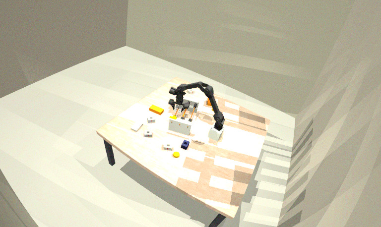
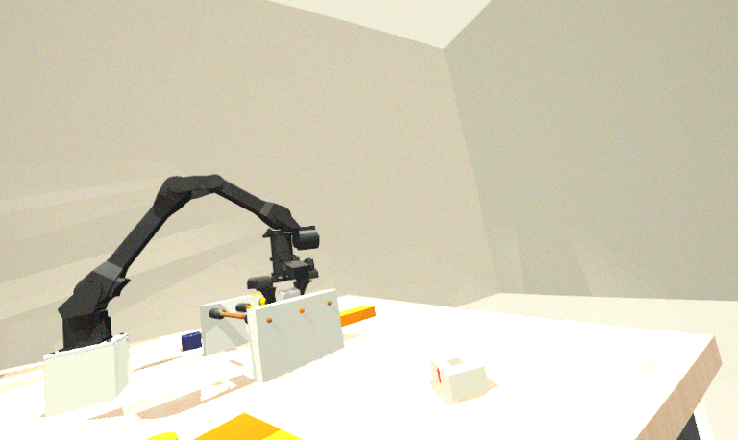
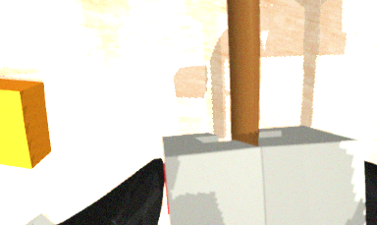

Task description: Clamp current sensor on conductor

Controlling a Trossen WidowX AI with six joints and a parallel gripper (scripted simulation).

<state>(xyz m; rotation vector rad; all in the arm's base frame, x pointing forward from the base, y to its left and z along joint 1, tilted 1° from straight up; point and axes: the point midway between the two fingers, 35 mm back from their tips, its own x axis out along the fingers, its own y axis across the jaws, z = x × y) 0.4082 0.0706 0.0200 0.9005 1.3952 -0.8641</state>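
Observation:
My gripper (image 1: 178, 109) (image 2: 286, 294) (image 3: 236, 160) is shut on the pale grey current sensor (image 2: 288, 294) (image 3: 216, 178), one black finger on each side. In the wrist view the sensor's two halves meet at a seam. An orange-brown conductor (image 3: 243, 63) runs into its upper face at that seam, so the sensor sits round it. A red edge (image 3: 166, 188) shows on its left side; the arrow's direction cannot be read. The grey stand (image 1: 179, 126) (image 2: 299, 331) carries several conductors. The sensor is at the leftmost in the top view, near a yellow piece (image 1: 172, 117). The LOAD lettering is unreadable, and the latch is hidden.
Small white blocks (image 1: 151, 119) (image 1: 148, 133) (image 1: 167, 146) (image 2: 462, 380), a navy block (image 1: 185, 144) (image 2: 190, 340), a yellow bar (image 1: 156, 109) (image 2: 357, 315), a flat white plate (image 1: 136, 126) and a yellow disc (image 1: 176, 154) lie around the stand. An orange block (image 1: 209, 101) is behind the arm.

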